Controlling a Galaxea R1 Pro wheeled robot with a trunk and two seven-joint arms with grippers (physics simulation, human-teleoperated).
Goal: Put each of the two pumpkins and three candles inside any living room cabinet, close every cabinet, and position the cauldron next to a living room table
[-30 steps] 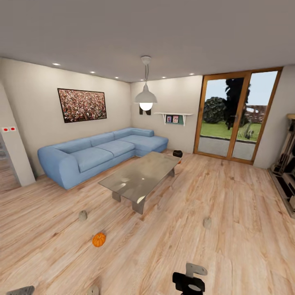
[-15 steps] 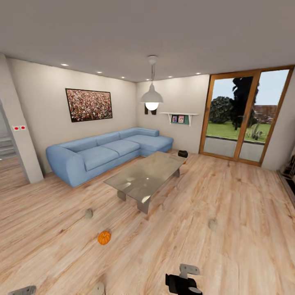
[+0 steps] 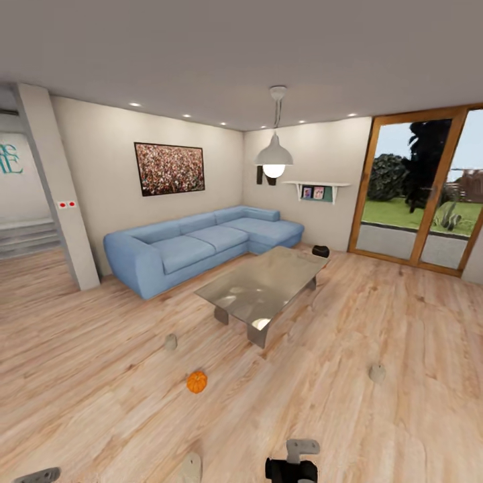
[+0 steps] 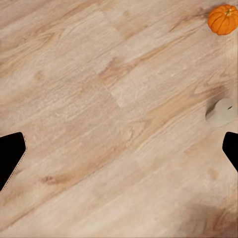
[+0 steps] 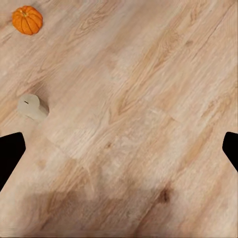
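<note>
Pumpkin (image 3: 196,382) is sitting on the floor (image 3: 100,376), ahead of both claws and a bit toward the right one. A candle (image 3: 190,467) is lying nearer, between the two claws. Two more candles are standing farther off, one (image 3: 171,342) past the pumpkin and one (image 3: 377,373) well out from the right claw (image 3: 293,467).

Left claw (image 4: 119,148) is hanging open over bare floor, holding nothing. Right claw is open and empty too.

I think the robot is looking for things to pick up, so the gathering step is just starting. Next, a claw needs to go down to the close candle or the pumpkin.

The cauldron (image 3: 320,251) is sitting far ahead, just beside the far end of the coffee table (image 3: 265,285).
</note>
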